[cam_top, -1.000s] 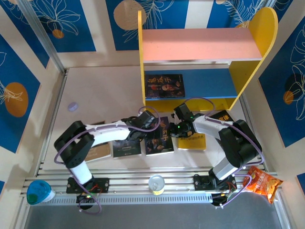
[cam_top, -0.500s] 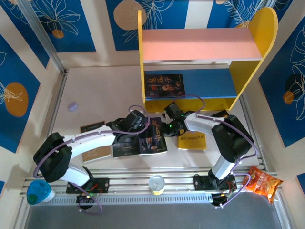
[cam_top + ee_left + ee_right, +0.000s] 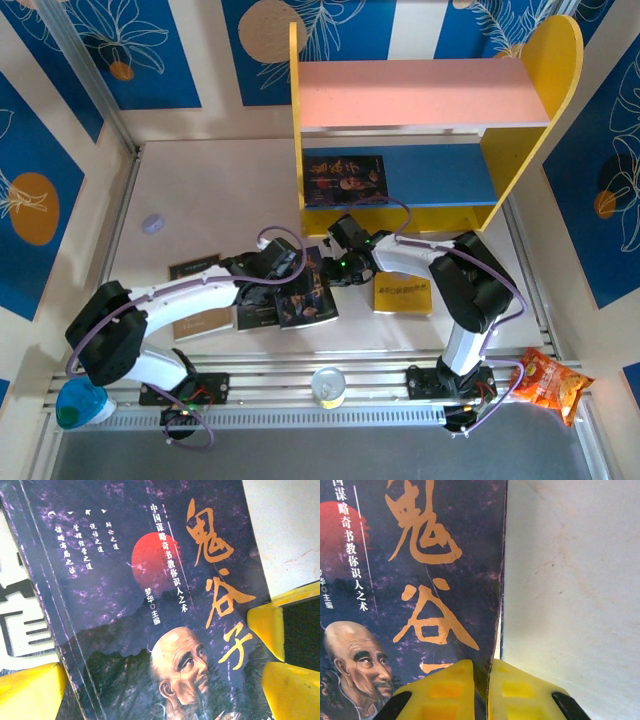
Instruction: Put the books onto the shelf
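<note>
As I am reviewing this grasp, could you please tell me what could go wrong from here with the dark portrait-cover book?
The right gripper, shut, pinches only the thin edge of the dark purple portrait-cover paperback; it may slip or bend when lifted. The open left gripper straddles the same book close by, so the two grippers might collide.

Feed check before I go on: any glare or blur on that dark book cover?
Left wrist: portrait-cover book sharp, title legible, pale streaks by the spine; left gripper fingers soft at the frame corners. Right wrist: cover and table crisp, no glare; right gripper fingers slightly soft. Top external: even light, soft shadows.
</note>
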